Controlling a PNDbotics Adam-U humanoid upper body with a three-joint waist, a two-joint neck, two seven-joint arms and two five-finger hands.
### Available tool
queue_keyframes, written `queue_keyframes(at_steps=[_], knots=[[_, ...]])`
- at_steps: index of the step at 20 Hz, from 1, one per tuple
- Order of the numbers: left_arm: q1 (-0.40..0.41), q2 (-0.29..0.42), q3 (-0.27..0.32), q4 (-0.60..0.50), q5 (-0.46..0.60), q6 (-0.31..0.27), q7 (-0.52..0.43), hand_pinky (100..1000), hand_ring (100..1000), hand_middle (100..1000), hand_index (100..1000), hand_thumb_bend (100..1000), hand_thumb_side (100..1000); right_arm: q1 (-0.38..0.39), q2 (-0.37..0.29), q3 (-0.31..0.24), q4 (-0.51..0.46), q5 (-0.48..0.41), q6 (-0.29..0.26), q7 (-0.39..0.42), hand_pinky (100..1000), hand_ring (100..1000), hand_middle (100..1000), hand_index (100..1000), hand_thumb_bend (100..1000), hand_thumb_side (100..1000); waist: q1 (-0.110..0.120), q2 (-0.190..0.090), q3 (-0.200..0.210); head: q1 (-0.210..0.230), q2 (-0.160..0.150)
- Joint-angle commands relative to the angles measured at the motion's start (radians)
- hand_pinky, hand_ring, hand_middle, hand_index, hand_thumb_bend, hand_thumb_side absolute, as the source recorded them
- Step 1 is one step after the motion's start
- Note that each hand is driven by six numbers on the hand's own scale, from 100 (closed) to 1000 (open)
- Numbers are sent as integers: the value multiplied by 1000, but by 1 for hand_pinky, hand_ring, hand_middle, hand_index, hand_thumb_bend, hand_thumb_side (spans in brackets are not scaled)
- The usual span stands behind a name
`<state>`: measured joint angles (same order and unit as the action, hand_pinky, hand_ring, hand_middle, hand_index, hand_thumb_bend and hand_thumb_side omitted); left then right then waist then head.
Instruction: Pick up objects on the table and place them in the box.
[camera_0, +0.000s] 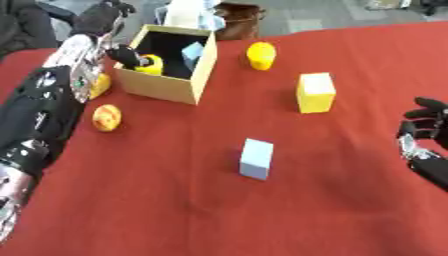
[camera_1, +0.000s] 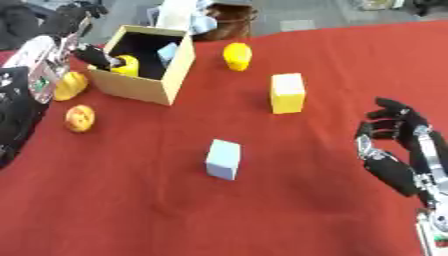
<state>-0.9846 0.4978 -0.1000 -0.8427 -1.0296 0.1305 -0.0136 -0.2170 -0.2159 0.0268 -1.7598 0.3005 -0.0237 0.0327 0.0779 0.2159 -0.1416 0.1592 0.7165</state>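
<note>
Left hand (camera_0: 125, 54) is up at the near-left rim of the box (camera_0: 163, 86), a dark finger reaching over the edge and touching a yellow object (camera_0: 150, 65) inside. Can't tell whether the fingers are curled round it or just resting against it. The left arm (camera_0: 48, 107) runs up the whole left side of the view, black and silver.

Inside the open cardboard box there's also a light blue piece (camera_0: 192, 51) leaning near the right wall. Just outside the box on the left, a yellow thing (camera_1: 70, 85) sits half hidden behind the arm, and nearer the camera lies an orange ball (camera_0: 107, 118).

Right hand (camera_1: 391, 131) is parked at the right edge, fingers up and relaxed, apart, holding nothing.

Between the two hands, on the red tablecloth (camera_0: 175, 210): a pale blue cube (camera_0: 256, 159) in the middle, a yellow block (camera_0: 316, 92) standing upright further back, and a rounded yellow object (camera_0: 261, 55) near the far edge, right of the box.

Past the table is grey floor and a brown basket-like thing (camera_0: 238, 21) right behind the box.
</note>
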Motion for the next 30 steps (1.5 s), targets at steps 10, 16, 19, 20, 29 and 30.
queue_keyframes(at_steps=[10, 16, 19, 20, 29, 30], knots=[[19, 169, 27, -105, 169, -65, -5, 734, 688, 698, 850, 702, 350, 1, -16, -7, -10, -4, 1, -2, 651, 678, 668, 857, 100, 298, 15, -13, 31, -12, -1], [63, 244, 40, -17, 210, -103, -105, 725, 668, 665, 824, 649, 193, 5, -17, -10, -10, -3, 1, -4, 651, 678, 668, 857, 100, 304, 19, -19, 47, -17, 1], [71, 234, 48, 43, 178, -108, -154, 722, 665, 665, 821, 646, 172, 6, -16, -11, -10, -3, 1, -5, 652, 678, 668, 857, 100, 306, 17, -19, 51, -18, 2], [72, 227, 53, 65, 166, -106, -170, 720, 665, 664, 819, 642, 160, 5, -16, -10, -10, -4, 0, -4, 652, 678, 668, 857, 100, 306, 17, -18, 50, -18, 3], [66, 179, 96, 126, 77, -76, -297, 710, 648, 653, 815, 626, 150, 2, -15, -10, -10, -5, -1, -2, 652, 677, 667, 857, 100, 304, 9, -9, 41, -19, -1], [67, 175, 97, 129, 70, -71, -297, 708, 646, 651, 815, 624, 150, 1, -15, -10, -10, -5, -1, -2, 652, 677, 667, 857, 100, 304, 8, -7, 40, -18, -1]])
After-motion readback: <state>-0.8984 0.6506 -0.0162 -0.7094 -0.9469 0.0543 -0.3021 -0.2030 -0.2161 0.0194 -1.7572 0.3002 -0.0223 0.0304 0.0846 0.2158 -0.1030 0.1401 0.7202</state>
